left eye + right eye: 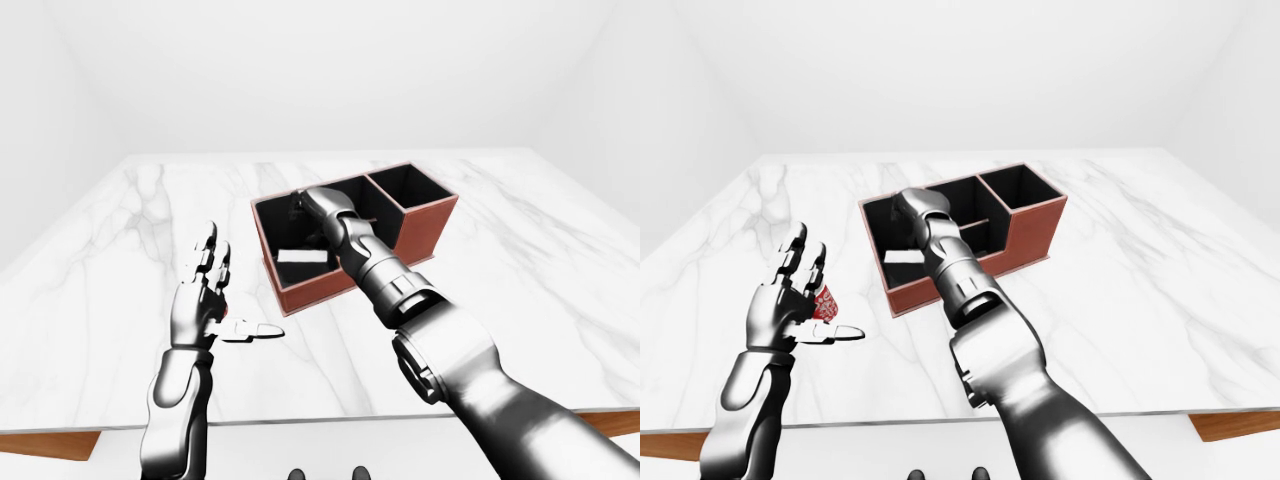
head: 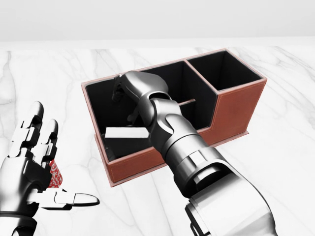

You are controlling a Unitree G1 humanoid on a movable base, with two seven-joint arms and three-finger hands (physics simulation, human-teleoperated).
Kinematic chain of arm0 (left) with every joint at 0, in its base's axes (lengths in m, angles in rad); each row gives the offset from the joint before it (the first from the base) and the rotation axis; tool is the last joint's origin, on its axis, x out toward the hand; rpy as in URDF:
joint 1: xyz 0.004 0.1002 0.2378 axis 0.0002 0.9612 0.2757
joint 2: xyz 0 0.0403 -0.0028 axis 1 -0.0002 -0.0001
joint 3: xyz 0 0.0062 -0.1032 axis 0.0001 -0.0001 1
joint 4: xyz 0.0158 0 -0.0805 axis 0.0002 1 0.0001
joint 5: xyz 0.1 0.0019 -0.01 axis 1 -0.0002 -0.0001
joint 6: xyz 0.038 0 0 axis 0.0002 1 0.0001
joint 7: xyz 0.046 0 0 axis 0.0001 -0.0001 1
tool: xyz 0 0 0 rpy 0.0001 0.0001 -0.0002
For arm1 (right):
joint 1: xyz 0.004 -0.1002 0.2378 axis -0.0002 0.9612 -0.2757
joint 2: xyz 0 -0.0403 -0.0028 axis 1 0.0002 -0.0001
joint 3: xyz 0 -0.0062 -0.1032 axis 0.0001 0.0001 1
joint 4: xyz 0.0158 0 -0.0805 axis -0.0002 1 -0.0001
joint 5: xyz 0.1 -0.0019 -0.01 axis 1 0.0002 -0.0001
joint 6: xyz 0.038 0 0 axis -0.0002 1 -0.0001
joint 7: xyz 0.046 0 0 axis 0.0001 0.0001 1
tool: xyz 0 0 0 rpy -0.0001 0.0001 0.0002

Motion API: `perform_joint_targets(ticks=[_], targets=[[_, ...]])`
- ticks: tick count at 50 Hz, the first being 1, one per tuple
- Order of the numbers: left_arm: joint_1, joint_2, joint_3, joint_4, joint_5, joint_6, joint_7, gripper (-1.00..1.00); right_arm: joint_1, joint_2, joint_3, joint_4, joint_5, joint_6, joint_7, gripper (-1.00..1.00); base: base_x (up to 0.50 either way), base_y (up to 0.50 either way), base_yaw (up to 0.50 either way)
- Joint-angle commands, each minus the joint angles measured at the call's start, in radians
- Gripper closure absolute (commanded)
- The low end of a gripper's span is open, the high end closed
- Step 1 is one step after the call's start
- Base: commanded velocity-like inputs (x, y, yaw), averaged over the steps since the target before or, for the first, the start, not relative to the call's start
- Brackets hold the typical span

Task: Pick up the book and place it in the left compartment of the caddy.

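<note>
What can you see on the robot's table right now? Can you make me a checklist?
Surface: white marble table.
Job's things: book stands upright in the left compartment of the red-brown caddy.
Clutter: small red patterned thing behind the left hand; cannot tell what.
Grippers: left hand open, holding nothing; right hand over the left compartment, not gripping the book.
Cables: nothing seen.
Surroundings: plain white walls.
</note>
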Motion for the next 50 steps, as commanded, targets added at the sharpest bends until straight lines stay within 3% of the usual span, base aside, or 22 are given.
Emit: perform_joint_targets(ticks=[1, 3, 6, 9, 11, 15, 30, 38, 44, 50], targets=[[-0.006, 0.0, -0.002, 0.01, 0.002, 0.0, 0.0, -1.0, 0.0, -0.003, -0.001, -0.01, -0.024, 0.0, -0.017, -0.04, 0.0, 0.0, 0.0], [-0.008, 0.001, -0.001, 0.014, 0.002, 0.0, 0.001, -1.0, 0.001, -0.003, -0.001, -0.01, -0.024, 0.0, -0.018, -0.13, 0.0, 0.0, 0.0], [-0.01, 0.002, -0.001, 0.016, 0.001, 0.0, 0.0, -1.0, 0.002, -0.002, -0.001, -0.01, -0.025, 0.0, -0.018, -0.41, 0.0, 0.0, 0.0], [-0.012, 0.002, -0.001, 0.021, 0.001, 0.0, 0.001, -1.0, 0.004, -0.002, -0.001, -0.01, -0.025, 0.0, -0.019, -0.48, 0.0, 0.0, 0.0], [-0.011, 0.002, -0.002, 0.021, 0.002, 0.0, 0.0, -1.0, 0.005, -0.002, -0.001, -0.01, -0.025, 0.0, -0.018, -0.72, 0.0, 0.0, 0.0], [-0.009, 0.002, -0.002, 0.019, 0.001, 0.0, 0.0, -1.0, 0.007, -0.002, -0.001, -0.011, -0.024, 0.0, -0.018, -1.0, 0.0, 0.0, 0.0], [-0.002, 0.003, 0.008, -0.004, -0.007, 0.0, 0.0, -1.0, 0.012, -0.018, -0.014, -0.058, 0.016, 0.0, -0.009, -1.0, 0.0, 0.0, 0.0], [-0.005, 0.006, 0.023, -0.02, -0.016, 0.0, 0.005, -1.0, 0.052, -0.052, -0.034, -0.21, 0.088, 0.0, 0.017, -1.0, 0.0, 0.0, 0.0], [-0.013, 0.009, 0.03, -0.022, -0.019, 0.0, 0.009, -1.0, 0.149, -0.098, -0.039, -0.468, 0.147, 0.0, 0.098, -1.0, 0.0, 0.0, 0.0], [-0.02, 0.017, 0.048, -0.037, -0.027, 0.0, 0.011, -1.0, 0.339, -0.116, -0.034, -0.906, 0.143, 0.0, 0.227, -1.0, 0.0, 0.0, 0.0]])
